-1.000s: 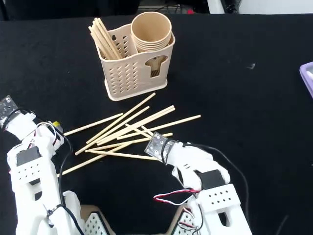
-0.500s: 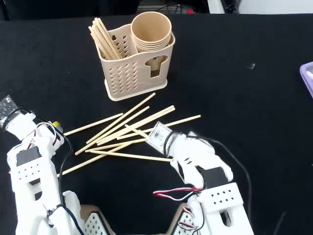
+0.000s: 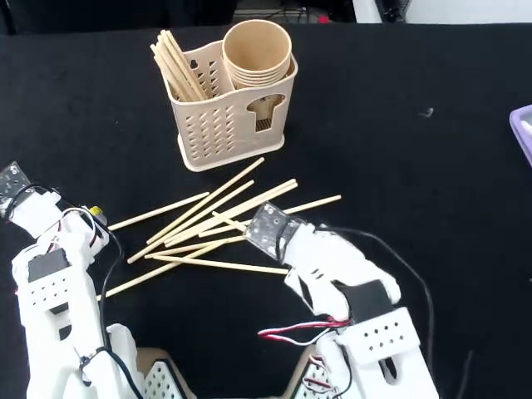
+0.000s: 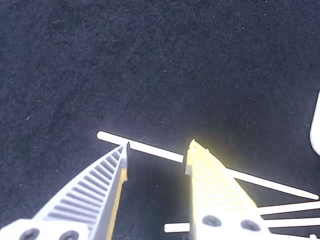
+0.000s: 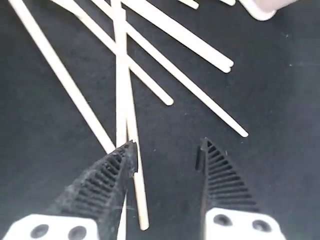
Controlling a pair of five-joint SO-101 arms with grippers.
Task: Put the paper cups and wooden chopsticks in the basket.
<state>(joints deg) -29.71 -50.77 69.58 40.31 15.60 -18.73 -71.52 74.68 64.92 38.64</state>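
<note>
The beige basket (image 3: 229, 125) stands at the back, with chopsticks (image 3: 177, 66) upright in one compartment and stacked paper cups (image 3: 257, 52) in the other. Several loose wooden chopsticks (image 3: 218, 218) lie crossed on the black table. My right gripper (image 5: 168, 147) is open low over them, one black finger (image 5: 112, 172) above a chopstick (image 5: 121, 75); in the high view it (image 3: 268, 230) sits at the pile's near edge. My left gripper (image 4: 157, 150) is open, its tips on either side of a single chopstick (image 4: 150, 148) near that stick's end, at the pile's left (image 3: 96, 216).
A purple container's edge (image 3: 523, 129) shows at the right border. Both arms' white bodies (image 3: 58, 299) fill the near edge. The black cloth to the right of the basket (image 3: 399, 150) is bare.
My right gripper has risen a little and opened wider. The left arm and the basket have stayed where they were.
</note>
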